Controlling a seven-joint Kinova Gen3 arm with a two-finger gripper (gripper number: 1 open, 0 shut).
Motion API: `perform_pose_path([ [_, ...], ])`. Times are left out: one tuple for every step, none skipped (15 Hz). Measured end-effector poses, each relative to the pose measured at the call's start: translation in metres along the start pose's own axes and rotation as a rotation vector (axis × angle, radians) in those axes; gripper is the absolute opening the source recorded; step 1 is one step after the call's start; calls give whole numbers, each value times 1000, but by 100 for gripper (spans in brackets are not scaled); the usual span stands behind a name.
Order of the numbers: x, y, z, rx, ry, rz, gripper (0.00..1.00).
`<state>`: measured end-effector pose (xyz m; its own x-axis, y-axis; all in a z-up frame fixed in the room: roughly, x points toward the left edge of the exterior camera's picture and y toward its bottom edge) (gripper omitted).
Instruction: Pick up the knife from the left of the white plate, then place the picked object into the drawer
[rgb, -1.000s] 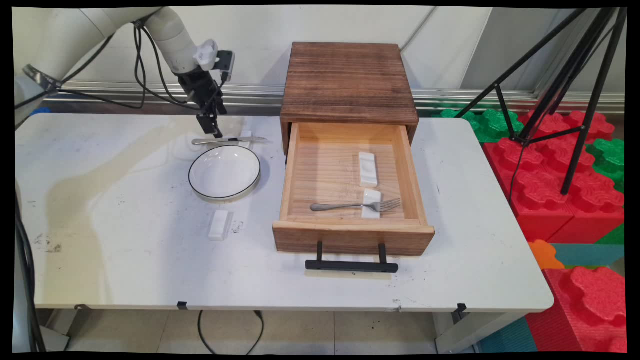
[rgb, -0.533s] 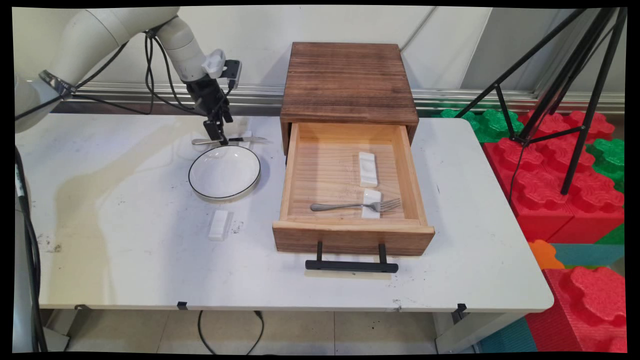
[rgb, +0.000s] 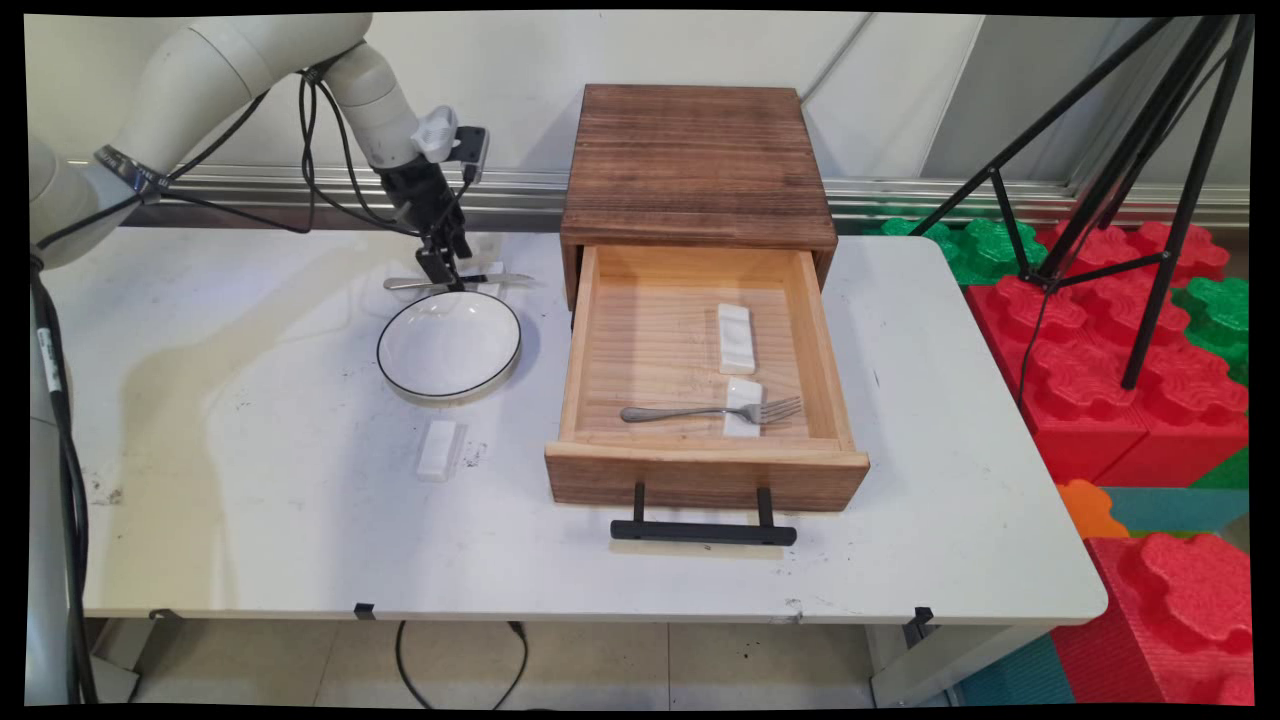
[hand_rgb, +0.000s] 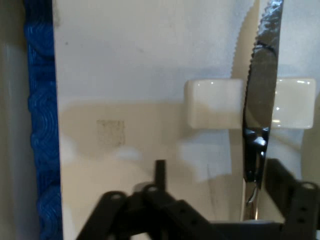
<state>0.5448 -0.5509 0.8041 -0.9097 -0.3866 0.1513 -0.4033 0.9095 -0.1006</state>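
Moved right since 1 s ago, black two-finger end effector (rgb: 440, 268) now sits low over the silver serrated knife (rgb: 458, 281) on a white rectangular rest (hand_rgb: 215, 104), behind white black-rimmed bowl (rgb: 449, 344) on white bench (rgb: 250, 420). Fingers spread wide, holding nothing; one finger (hand_rgb: 285, 182) beside knife handle.
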Motion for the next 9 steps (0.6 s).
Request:
perform_pose_path([
  [0,-1,1,-2,0,0,0],
  [0,-1,2,-4,1,1,0],
  [0,-1,2,-6,1,2,0],
  [0,-1,2,-7,2,0,0],
  [-1,-1,2,-8,3,-3,0],
  [-1,0,2,-9,5,-9,0],
  [0,0,1,-8,8,-15,0],
  [-1,0,0,-5,11,-25,0],
  [-2,1,-2,2,16,-42,0],
])
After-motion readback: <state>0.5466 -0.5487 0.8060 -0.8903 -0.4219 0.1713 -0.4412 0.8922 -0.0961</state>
